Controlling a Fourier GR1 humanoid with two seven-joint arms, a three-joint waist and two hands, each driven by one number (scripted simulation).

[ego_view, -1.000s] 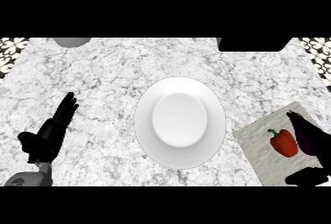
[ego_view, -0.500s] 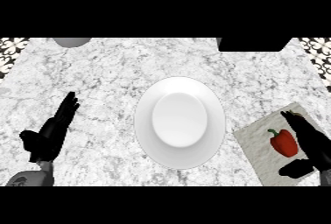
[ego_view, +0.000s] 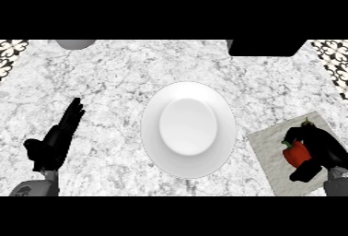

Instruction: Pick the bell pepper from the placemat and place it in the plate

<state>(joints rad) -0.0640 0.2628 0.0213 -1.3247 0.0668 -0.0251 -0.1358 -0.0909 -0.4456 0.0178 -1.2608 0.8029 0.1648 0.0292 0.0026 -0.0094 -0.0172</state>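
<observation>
Now the right hand point(ego_view: 321, 144), beside the bell pepper point(ego_view: 296, 156) a moment ago, has curled round it on the placemat point(ego_view: 270, 146) at the right edge of the worktop point(ego_view: 102, 83), so lifting it to the central plate point(ego_view: 155, 138) looks next, the left hand point(ego_view: 58, 138) resting open.

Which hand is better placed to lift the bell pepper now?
Right: the right hand curls around the bell pepper on the placemat. The left hand rests open to the left of the plate.

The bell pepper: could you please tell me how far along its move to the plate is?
Reach done; grasp in hand: the right robot hand curls round the bell pepper on the placemat. Left: lifting it into the plate. The left robot hand rests open.
</observation>
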